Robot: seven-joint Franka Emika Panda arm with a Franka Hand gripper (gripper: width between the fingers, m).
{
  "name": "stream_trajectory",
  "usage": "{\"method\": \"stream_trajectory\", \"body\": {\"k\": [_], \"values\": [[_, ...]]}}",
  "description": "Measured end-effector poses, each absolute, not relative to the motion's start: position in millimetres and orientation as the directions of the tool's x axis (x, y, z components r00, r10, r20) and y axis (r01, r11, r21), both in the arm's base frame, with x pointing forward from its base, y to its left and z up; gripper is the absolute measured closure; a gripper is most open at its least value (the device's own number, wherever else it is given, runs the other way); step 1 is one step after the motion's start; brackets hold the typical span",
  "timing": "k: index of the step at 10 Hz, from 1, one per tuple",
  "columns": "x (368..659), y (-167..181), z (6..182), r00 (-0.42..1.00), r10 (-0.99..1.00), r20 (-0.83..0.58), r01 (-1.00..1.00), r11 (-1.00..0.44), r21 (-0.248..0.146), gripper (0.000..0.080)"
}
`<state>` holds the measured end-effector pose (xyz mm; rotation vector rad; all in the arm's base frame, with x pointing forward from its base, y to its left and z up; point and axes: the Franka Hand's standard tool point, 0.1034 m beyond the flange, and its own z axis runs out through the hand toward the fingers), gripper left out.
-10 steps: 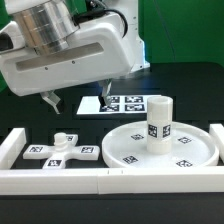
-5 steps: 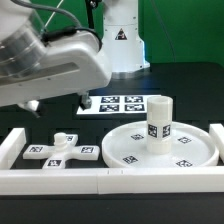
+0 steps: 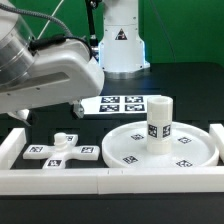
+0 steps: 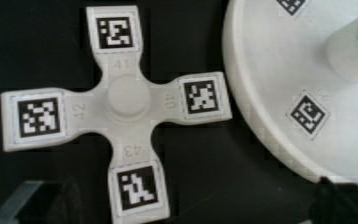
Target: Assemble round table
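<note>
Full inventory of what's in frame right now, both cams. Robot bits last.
round disc: one, white, tagged, flat on the table, at the exterior view's right
leg: one, white, tagged, upright on the round disc
cross-shaped base: one, white, tagged, flat on the table, on the exterior view's left of the round disc, apart from it
marker board: one, white with black tags, behind the round disc, partly hidden by the arm
border rail: one, white, along the near edge, ends turning back at both sides
table: one, black, under everything
arm: one, white and grey, over the exterior view's left
claw: one, dark fingers, open and empty, above the cross-shaped base
</note>
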<state>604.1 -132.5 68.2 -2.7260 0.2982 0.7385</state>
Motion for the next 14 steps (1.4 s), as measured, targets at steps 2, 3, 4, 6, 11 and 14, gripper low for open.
{"method": "stream_trajectory", "body": {"k": [2,3,4,6,11,14], "values": [[581.9,-120.5,33.3,0.786,-0.137,-0.603,-0.322,-0.923,-0.209,0.0151],[580.3,-118.9,27.5,0.780,-0.149,-0.608,-0.340,-0.916,-0.212,0.0151],[581.6,-120.0,29.0,0.783,-0.148,-0.604,-0.337,-0.917,-0.213,0.0151],[581.0,-120.0,28.1,0.782,-0.148,-0.605,-0.338,-0.917,-0.213,0.0151],[556.7,-135.0,24.7,0.712,-0.133,-0.690,-0.341,-0.924,-0.174,0.0151],[556.1,-134.4,24.0,0.711,-0.132,-0.691,-0.341,-0.924,-0.174,0.0279]]}}
